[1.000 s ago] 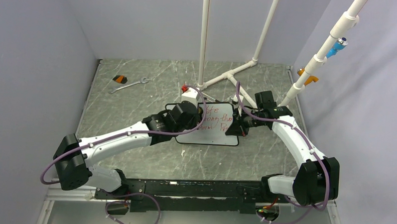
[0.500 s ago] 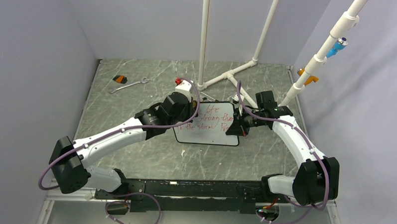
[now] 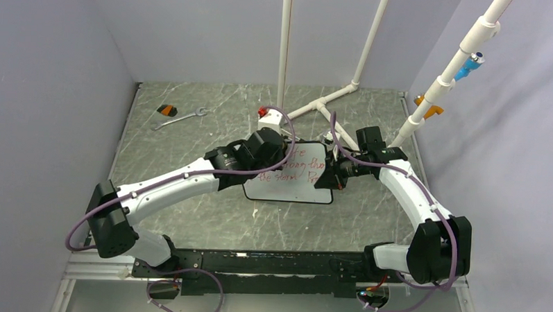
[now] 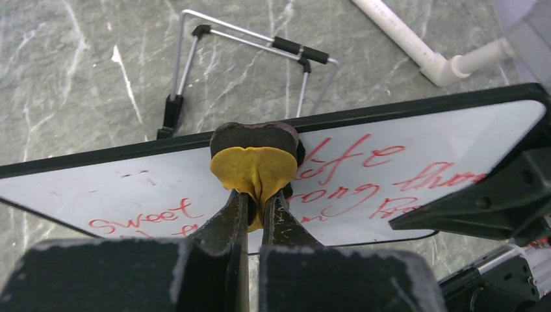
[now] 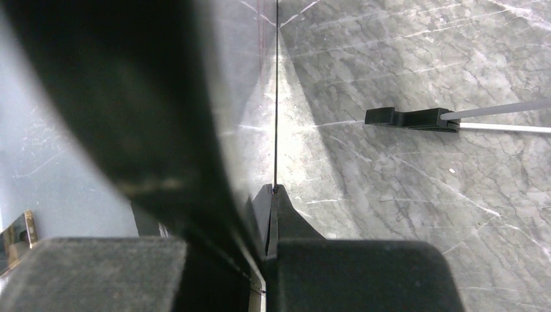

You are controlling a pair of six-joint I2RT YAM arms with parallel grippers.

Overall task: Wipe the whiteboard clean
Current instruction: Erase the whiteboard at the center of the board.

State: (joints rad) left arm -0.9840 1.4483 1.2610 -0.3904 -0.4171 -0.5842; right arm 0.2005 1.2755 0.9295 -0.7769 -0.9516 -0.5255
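1. At the middle of the grey marbled table [image 3: 191,146] stood the whiteboard [image 3: 297,176], tilted back on its wire stand [image 4: 253,49], with red handwriting across much of its face.
2. On the board's right edge, the right gripper [image 3: 331,173] was clamped onto the black frame, steadying it.
3. The left gripper [image 4: 255,207] was closed on a yellow-and-dark eraser pad [image 4: 255,159], which pressed against the board's upper edge near the middle.
4. The pad sat partly over the frame, so I judged that a stroke begun there could slide off the top instead of wiping.
5. Hard pressure might have pushed the tilted board backward, or twisted it in the right gripper's thin edge hold and folded the stand.
6. The squashed pad could also have worked loose from the narrow fingertips.
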